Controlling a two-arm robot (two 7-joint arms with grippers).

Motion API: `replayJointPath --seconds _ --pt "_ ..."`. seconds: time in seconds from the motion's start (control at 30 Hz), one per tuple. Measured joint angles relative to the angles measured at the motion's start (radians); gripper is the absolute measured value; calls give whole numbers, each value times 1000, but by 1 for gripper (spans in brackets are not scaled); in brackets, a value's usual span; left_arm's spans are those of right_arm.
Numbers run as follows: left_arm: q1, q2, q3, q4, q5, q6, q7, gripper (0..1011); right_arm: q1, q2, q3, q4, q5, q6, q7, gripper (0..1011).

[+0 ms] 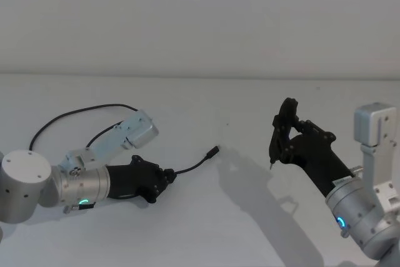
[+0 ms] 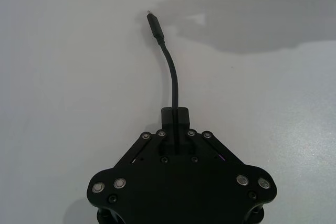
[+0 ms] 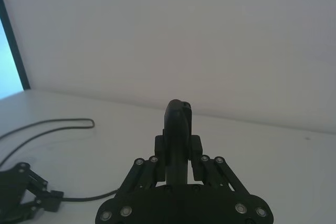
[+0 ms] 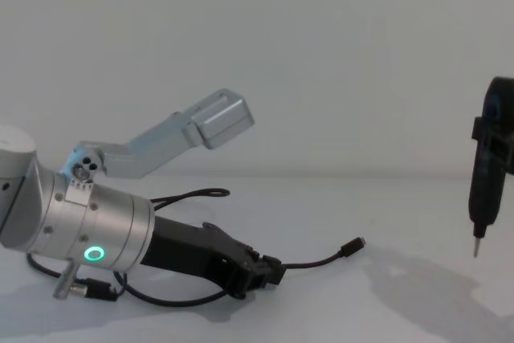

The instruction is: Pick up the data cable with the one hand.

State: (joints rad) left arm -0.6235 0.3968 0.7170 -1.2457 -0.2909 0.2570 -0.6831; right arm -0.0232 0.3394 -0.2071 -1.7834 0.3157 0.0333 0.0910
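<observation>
While reaching low over the white table (image 1: 219, 236) at the left, the left gripper (image 1: 164, 178), on its silver wrist (image 1: 84, 184) with the green ring (image 1: 83, 203), is pinching the data cable (image 1: 194, 166) between closed fingertips. Behind it the cable's long slack is looping across the table, and the plug (image 1: 214, 151) is pointing right, just beyond the fingers. Well apart at the right, the right gripper (image 1: 281, 126) is hanging raised above the table, fingers closed around a black tool.

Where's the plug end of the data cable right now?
In the head view, the plug sits near the centre, just ahead of the left gripper, which is shut on the data cable; the right gripper hangs raised.
</observation>
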Motion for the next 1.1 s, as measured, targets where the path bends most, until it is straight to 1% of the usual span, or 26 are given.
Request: replayJointPath --seconds 0.07,0.1,0.13,0.17,0.2,0.23,0.3,0.4,0.47,0.5,0.57,0.6,0.63,0.67,0.7,0.77,0.8,0.87,0.9,1.0,1.03,1.1 --pt "3 2 -1 -3 4 -19 0 41 -5 2 11 -10 22 1 15 275" --pt "4 3 -1 -3 6 -29 0 41 -5 2 11 -10 22 1 15 275" --pt "5 3 -1 -4 7 -34 0 42 -8 3 19 -16 41 2 26 275" --pt "8 5 -3 -7 11 -53 0 42 -9 4 23 -20 46 3 31 275" --pt "9 6 -3 -7 12 -62 0 42 -12 5 33 -28 67 7 45 275" --pt "11 7 -5 -9 16 -83 0 41 -14 6 37 -32 76 9 50 275" --pt "13 8 -6 -11 20 -102 0 41 -17 8 48 -41 100 13 64 275" --pt "17 12 -9 -14 28 -147 0 42 -24 12 75 -61 154 26 94 275" --pt "18 13 -11 -16 32 -169 -1 42 -26 13 85 -68 177 32 105 274" --pt "20 15 -13 -17 37 -195 -2 41 -29 14 94 -75 204 39 119 274" --pt "21 17 -14 -18 41 -218 -4 41 -30 14 106 -82 231 46 131 275" --pt "23 20 -16 -20 45 -241 -7 41 -30 14 111 -84 239 48 134 274" --pt "23 21 -16 -20 48 -258 -8 41 -32 14 122 -89 266 55 145 274" --pt "24 23 -18 -21 51 -278 -11 41 -32 14 126 -91 278 59 150 274" --pt "24 25 -19 -22 53 -294 -14 41 -32 13 134 -93 304 66 160 274" --pt "25 27 -20 -23 57 -317 -18 41 -31 11 144 -94 327 73 166 274" --pt "26 30 -21 -24 60 -343 -23 41 -29 9 152 -95 353 79 173 275" --pt "27 33 -23 -26 63 -363 -26 41 -25 6 158 -95 371 85 180 275" --pt "28 35 -24 -28 65 -379 -30 42 -19 3 164 -93 394 92 187 274" --pt "29 38 -27 -30 69 -408 -35 41 -10 -1 171 -87 424 103 194 275" --pt "29 39 -27 -30 69 -414 -36 41 -3 -3 174 -82 440 108 199 275" --pt "29 40 -28 -32 71 -426 -38 42 5 -6 175 -77 455 113 203 274"
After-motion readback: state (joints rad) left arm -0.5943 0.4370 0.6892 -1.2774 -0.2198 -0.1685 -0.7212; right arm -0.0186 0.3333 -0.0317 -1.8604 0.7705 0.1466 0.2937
